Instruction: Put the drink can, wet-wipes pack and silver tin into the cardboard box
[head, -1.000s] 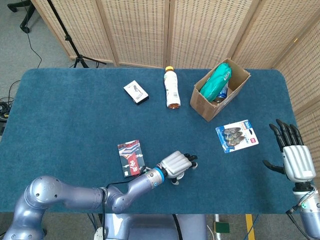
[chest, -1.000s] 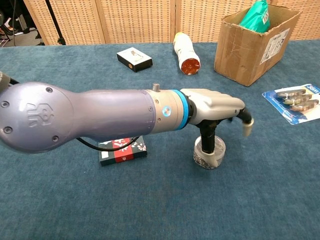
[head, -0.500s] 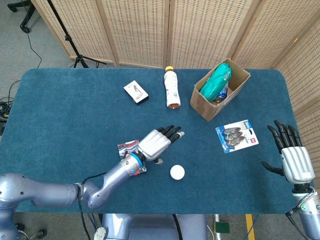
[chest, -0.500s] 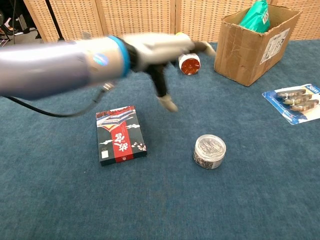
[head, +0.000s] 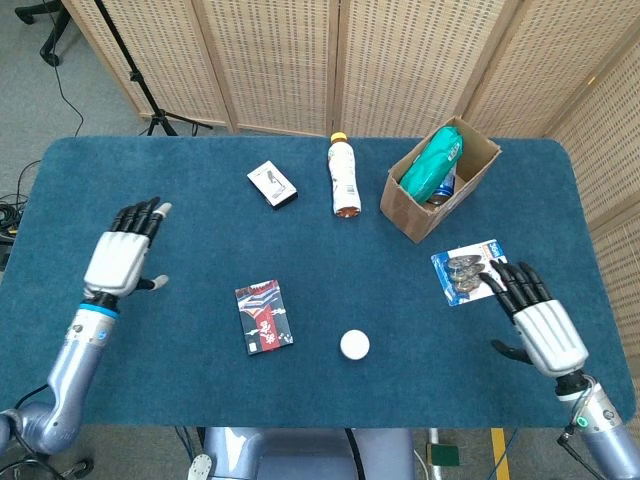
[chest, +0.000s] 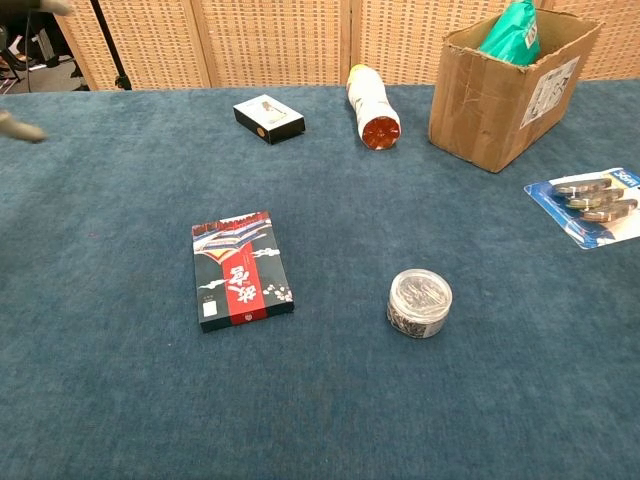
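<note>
The silver tin (head: 354, 345) (chest: 419, 302) stands upright on the blue table, near the front and right of centre, with nothing touching it. The cardboard box (head: 438, 178) (chest: 508, 87) sits at the back right; the green wet-wipes pack (head: 433, 165) (chest: 510, 32) sticks out of it, and a bit of the drink can (head: 443, 189) shows beside the pack. My left hand (head: 124, 258) hovers open at the far left, well away from the tin. My right hand (head: 538, 322) is open at the front right, beside the blister pack.
A bottle (head: 343, 176) (chest: 372, 105) lies on its side at the back centre. A small black-and-white box (head: 272, 184) (chest: 268, 118) lies left of it. A red-and-black card box (head: 264, 316) (chest: 240, 268) lies left of the tin. A blister pack (head: 473, 270) (chest: 592, 205) lies right.
My left hand let go of the silver tin and swung away to the far left of the table. My right hand moved in toward the blister pack. The tin stayed put.
</note>
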